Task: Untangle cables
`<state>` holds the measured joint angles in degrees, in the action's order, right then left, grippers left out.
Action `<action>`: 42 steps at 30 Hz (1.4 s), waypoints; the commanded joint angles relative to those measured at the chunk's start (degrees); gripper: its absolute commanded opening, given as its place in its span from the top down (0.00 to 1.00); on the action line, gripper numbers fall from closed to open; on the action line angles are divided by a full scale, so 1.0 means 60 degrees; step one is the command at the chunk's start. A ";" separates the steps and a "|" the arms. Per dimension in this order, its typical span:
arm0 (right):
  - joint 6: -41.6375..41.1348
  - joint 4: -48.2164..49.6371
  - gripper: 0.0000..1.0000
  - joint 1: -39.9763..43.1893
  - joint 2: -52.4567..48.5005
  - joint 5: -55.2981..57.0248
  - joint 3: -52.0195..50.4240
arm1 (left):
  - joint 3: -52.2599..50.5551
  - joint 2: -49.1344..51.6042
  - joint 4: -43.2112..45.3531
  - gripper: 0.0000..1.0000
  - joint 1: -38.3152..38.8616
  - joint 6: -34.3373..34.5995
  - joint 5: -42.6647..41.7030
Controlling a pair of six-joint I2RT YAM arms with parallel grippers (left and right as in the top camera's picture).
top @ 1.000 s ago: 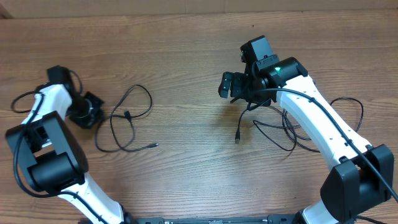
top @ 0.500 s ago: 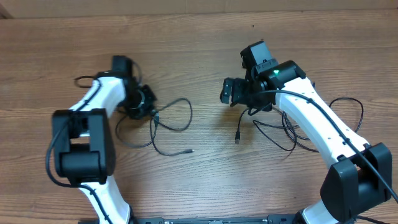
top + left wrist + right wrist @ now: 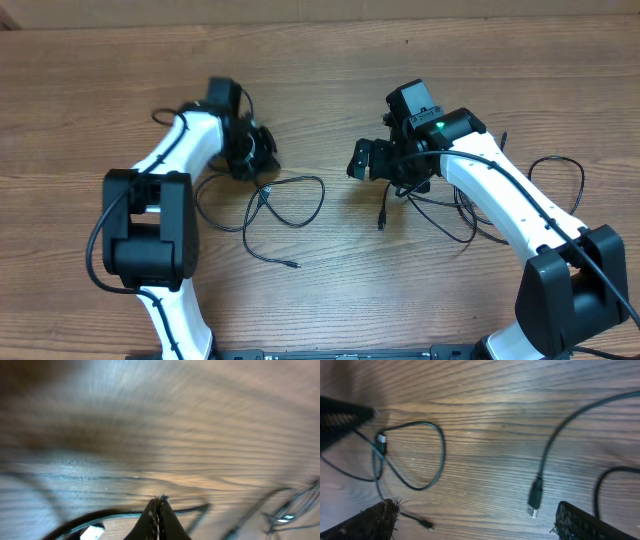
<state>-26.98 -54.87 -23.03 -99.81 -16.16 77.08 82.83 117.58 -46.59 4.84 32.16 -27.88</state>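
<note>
Thin black cables lie on a wooden counter [image 3: 320, 60] in two groups. The left cable [image 3: 443, 452] sits near the middle in a loose open loop, one end trailing toward the near edge. The right cables [image 3: 551, 445] are crossed in a flat tangle under and beside the right arm, with one plug [image 3: 381, 222] pointing out toward the middle.

The cords look light, limp and easily dragged. They are likely to slide rather than lift cleanly, and pulling may tighten a knot. The firmest hold is probably just behind a plug or on a free strand away from the crossings.

The left gripper [image 3: 157, 512] is pressed together at the top of the left loop and appears to pinch that cord, though blur hides the contact. The right gripper [image 3: 388, 168] hangs spread wide and empty, with the plug on the counter between its fingers and the tangle just beside it.
</note>
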 commanded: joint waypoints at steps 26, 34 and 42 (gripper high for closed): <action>0.1519 0.4594 0.40 -0.3606 -0.1191 0.0331 -0.0025 | 0.2612 -0.0025 -0.2557 0.28 -0.3366 -0.0255 0.2535; 0.1515 0.5213 0.40 -0.4422 -0.1920 0.1865 -0.0025 | 0.2612 -0.0025 -0.2736 0.00 -0.3359 -0.0255 0.2659; 0.1501 0.5300 0.43 -0.4601 -0.2637 0.1810 -0.0025 | 0.2612 -0.0025 -0.2728 0.00 -0.3362 -0.0251 0.2674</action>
<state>-18.24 -23.18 -50.35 -114.26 -6.46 77.08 97.78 117.56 -62.85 -15.42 31.18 -12.78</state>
